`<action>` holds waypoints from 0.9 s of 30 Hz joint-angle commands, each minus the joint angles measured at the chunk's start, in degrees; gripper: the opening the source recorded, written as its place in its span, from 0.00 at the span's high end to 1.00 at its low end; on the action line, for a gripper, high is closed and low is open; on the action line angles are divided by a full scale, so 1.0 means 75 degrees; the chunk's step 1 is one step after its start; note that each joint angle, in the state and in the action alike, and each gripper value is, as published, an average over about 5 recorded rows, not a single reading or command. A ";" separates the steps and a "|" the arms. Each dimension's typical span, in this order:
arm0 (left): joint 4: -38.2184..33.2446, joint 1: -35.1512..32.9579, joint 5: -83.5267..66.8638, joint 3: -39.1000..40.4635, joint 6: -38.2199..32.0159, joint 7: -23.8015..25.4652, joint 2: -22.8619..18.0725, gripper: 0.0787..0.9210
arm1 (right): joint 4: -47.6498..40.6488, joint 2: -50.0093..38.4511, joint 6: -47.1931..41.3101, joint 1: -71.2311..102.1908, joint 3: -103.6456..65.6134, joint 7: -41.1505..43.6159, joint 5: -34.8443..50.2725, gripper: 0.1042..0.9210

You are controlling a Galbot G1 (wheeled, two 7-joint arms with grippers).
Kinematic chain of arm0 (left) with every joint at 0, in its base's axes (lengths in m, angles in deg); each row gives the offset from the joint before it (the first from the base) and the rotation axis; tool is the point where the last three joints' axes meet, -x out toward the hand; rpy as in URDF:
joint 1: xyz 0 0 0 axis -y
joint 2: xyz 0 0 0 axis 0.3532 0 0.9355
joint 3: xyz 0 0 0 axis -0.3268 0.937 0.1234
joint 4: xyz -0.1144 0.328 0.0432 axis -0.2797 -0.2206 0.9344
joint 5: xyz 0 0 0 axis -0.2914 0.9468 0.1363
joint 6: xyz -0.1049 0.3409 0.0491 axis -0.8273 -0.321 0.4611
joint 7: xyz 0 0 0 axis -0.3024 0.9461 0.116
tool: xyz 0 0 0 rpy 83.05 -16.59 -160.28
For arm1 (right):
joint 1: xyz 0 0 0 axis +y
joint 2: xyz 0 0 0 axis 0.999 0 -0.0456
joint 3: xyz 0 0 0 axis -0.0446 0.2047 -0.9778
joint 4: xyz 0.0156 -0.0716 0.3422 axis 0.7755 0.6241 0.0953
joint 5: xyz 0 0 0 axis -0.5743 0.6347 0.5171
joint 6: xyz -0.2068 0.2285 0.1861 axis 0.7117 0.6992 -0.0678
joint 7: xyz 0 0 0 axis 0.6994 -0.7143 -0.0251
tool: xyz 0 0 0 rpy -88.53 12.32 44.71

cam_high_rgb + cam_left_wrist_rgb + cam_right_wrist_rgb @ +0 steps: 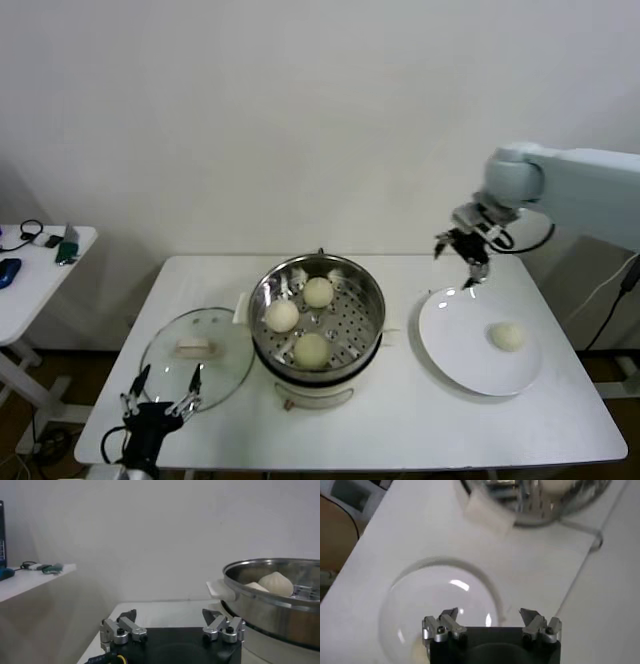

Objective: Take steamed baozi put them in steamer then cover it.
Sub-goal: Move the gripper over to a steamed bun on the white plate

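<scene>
Steamer point(318, 320) at table point(400, 420) centre holds three baozi. Cover point(197, 352) lies flat just left of the steamer. White plate point(480, 342), right of the steamer, bears the last baozi point(507, 336). Right gripper point(468, 252) hovers above the plate's far rim, jaws wide, empty. Left gripper point(160, 392) is parked near the cover, jaws wide. Step in hand: fetching the fourth bun; next, descend and close gently.

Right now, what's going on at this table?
Three baozi already sit in the open steamer and a fourth baozi is on the plate. The right gripper hangs open and empty above the plate's far edge, apart from that bun. The left gripper waits open at the table's near edge beside the cover, which lies on the table left of the steamer.
</scene>
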 commanded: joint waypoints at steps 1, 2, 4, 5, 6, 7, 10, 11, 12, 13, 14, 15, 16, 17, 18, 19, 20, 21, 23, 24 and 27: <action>0.0108 0.0051 0.0013 -0.0017 0.0016 0.0016 0.0002 0.12 | -0.1544 -0.1347 -0.0258 0.2297 -0.1346 -0.0008 -0.1098 0.12; 0.0119 0.0052 0.0018 -0.0017 0.0017 0.0015 -0.0007 0.12 | -0.1680 -0.1313 -0.0229 0.2519 -0.1525 -0.0018 -0.1196 0.12; 0.0128 0.0034 0.0025 -0.0018 0.0007 0.0010 -0.0026 0.12 | -0.1952 -0.1226 -0.0199 0.2904 -0.1831 -0.0034 -0.1348 0.12; 0.0131 0.0020 0.0028 -0.0017 0.0000 0.0006 -0.0035 0.12 | -0.2075 -0.1178 -0.0202 0.3073 -0.1970 -0.0047 -0.1409 0.12; 0.0135 0.0005 0.0032 -0.0017 -0.0009 0.0002 -0.0042 0.12 | -0.2179 -0.1132 -0.0205 0.3220 -0.2098 -0.0053 -0.1457 0.12; 0.0140 -0.0009 0.0036 -0.0017 -0.0019 -0.0002 -0.0048 0.12 | -0.2289 -0.1085 -0.0213 0.3388 -0.2230 -0.0059 -0.1505 0.12; 0.0153 -0.0046 0.0047 -0.0021 -0.0045 -0.0012 -0.0061 0.12 | -0.2487 -0.0982 -0.0233 0.3815 -0.2555 -0.0090 -0.1620 0.12; 0.0155 -0.0055 0.0048 -0.0023 -0.0051 -0.0014 -0.0064 0.12 | -0.2540 -0.0956 -0.0240 0.3966 -0.2661 -0.0106 -0.1661 0.12; 0.0157 -0.0064 0.0049 -0.0026 -0.0057 -0.0015 -0.0065 0.12 | -0.2603 -0.0925 -0.0238 0.4122 -0.2778 -0.0135 -0.1708 0.12; 0.0157 -0.0073 0.0049 -0.0029 -0.0061 -0.0016 -0.0065 0.12 | -0.2677 -0.0887 -0.0236 0.4285 -0.2906 -0.0170 -0.1752 0.12; 0.0159 -0.0080 0.0050 -0.0032 -0.0063 -0.0016 -0.0064 0.12 | -0.2747 -0.0849 -0.0234 0.4440 -0.3030 -0.0202 -0.1788 0.12; 0.0162 -0.0086 0.0053 -0.0034 -0.0065 -0.0016 -0.0063 0.12 | -0.2812 -0.0809 -0.0232 0.4576 -0.3160 -0.0227 -0.1818 0.12; 0.0165 -0.0094 0.0056 -0.0037 -0.0067 -0.0016 -0.0062 0.12 | -0.2879 -0.0766 -0.0231 0.4711 -0.3301 -0.0253 -0.1848 0.12; 0.0167 -0.0101 0.0060 -0.0038 -0.0068 -0.0017 -0.0062 0.12 | -0.2931 -0.0726 -0.0230 0.4818 -0.3423 -0.0265 -0.1876 0.12; 0.0170 -0.0107 0.0064 -0.0038 -0.0070 -0.0017 -0.0062 0.12 | -0.2979 -0.0687 -0.0228 0.4910 -0.3538 -0.0271 -0.1904 0.12; 0.0173 -0.0114 0.0068 -0.0037 -0.0072 -0.0018 -0.0063 0.12 | -0.3023 -0.0650 -0.0227 0.4992 -0.3639 -0.0285 -0.1928 0.12; 0.0175 -0.0119 0.0073 -0.0035 -0.0075 -0.0019 -0.0065 0.12 | -0.3062 -0.0616 -0.0227 0.5058 -0.3727 -0.0298 -0.1943 0.12; 0.0179 -0.0123 0.0078 -0.0032 -0.0077 -0.0019 -0.0067 0.12 | -0.3106 -0.0580 -0.0223 0.5114 -0.3799 -0.0315 -0.1954 0.12; 0.0183 -0.0127 0.0089 -0.0026 -0.0079 -0.0021 -0.0071 0.12 | -0.3200 -0.0505 -0.0208 0.5201 -0.3928 -0.0358 -0.1958 0.12; 0.0183 -0.0127 0.0095 -0.0024 -0.0079 -0.0021 -0.0072 0.12 | -0.3252 -0.0458 -0.0193 0.5230 -0.3988 -0.0380 -0.1957 0.12; 0.0175 -0.0126 0.0102 -0.0020 -0.0075 -0.0020 -0.0071 0.12 | -0.3397 -0.0321 -0.0139 0.5255 -0.4107 -0.0451 -0.1959 0.12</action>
